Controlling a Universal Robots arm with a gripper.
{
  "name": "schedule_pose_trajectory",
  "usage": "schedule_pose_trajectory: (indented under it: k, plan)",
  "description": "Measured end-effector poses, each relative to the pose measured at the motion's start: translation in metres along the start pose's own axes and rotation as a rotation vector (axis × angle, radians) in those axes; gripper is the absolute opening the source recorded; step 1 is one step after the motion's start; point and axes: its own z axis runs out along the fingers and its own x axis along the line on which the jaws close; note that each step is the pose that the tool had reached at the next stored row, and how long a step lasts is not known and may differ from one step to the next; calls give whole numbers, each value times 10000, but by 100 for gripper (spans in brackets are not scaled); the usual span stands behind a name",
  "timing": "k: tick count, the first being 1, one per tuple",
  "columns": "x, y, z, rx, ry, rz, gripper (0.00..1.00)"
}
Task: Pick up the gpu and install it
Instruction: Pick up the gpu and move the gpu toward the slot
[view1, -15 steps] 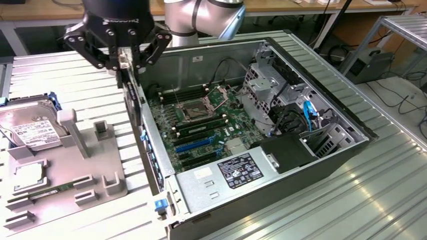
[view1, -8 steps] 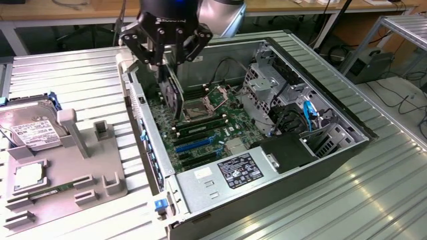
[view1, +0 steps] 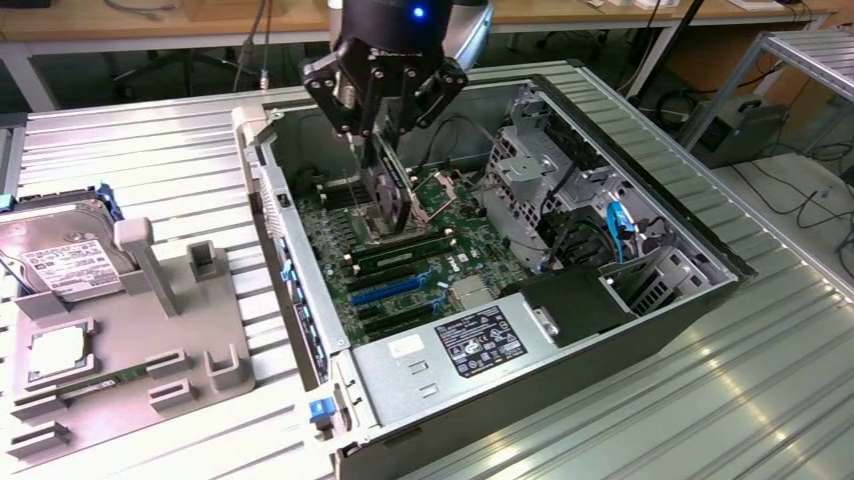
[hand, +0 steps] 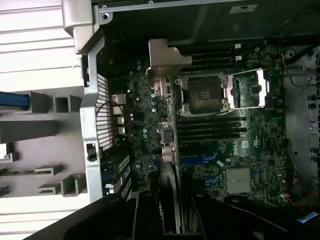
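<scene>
The tool (view1: 384, 125) is clamped on the upper edge of the gpu (view1: 388, 190), which is held upright on its long edge directly beneath it, inside the open computer case (view1: 627, 345). The card's lower edge is well above the motherboard (view1: 454, 260); it touches no slot. In the wrist view the gpu (hand: 168, 150) is seen edge-on, its pale bracket (hand: 167, 57) at the end farthest from the tool. The CPU socket (hand: 202, 92) and the memory slots (hand: 210, 127) are seen just beside the card. A hard drive (view1: 60, 262) is seen outside the case, well apart from the tool, on the table (view1: 160, 170).
</scene>
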Motion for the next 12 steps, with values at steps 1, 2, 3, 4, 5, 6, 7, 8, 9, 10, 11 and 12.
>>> schedule_pose_trajectory:
  k: [1,2,3,4,5,6,7,8,9,10,11,12]
  plan:
    - [-44,3,16,0,0,-1,29]
    - [-98,6,37,0,0,1,29]
    - [-148,9,55,2,0,1,29]
    - [-203,12,75,3,0,-1,29]
    - [-251,14,94,2,0,0,29]
    - [-306,17,114,1,-1,1,29]
    - [-363,18,135,2,-1,-1,29]
    - [-429,16,160,0,-1,1,29]
    - [-484,12,180,2,0,-1,29]
    - [-528,7,195,2,0,-1,29]
    - [-571,0,210,2,0,1,29]
    - [-617,-11,226,2,0,0,29]
